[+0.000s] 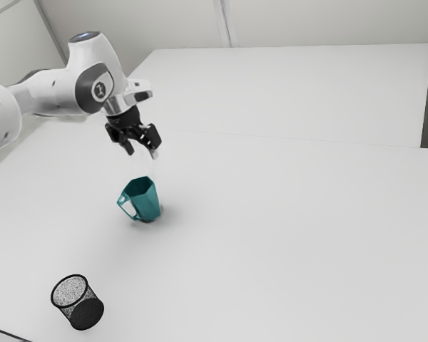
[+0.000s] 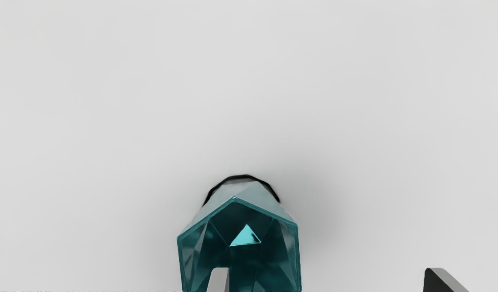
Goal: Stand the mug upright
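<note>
"Mug (image 1: pixel 149 204), the teal one?"
"It stood upright on the white table (image 1: pixel 271 228), toward the exterior view's left, beyond the mesh cup (image 1: pixel 86 313)."
"And the gripper (image 1: pixel 143 152)?"
"Above it, fingers parted, it grasped nothing."

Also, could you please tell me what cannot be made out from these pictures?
- Mug's inner floor: exterior view, hidden by its wall.
- Part of the mug's rim: wrist view, cut off by the bottom edge.
- Most of the gripper: wrist view, cut off by the bottom edge.
- Arm's base: exterior view, beyond the left edge.
- What the dark corner line belongs to: exterior view, cut off by the edges.
</note>
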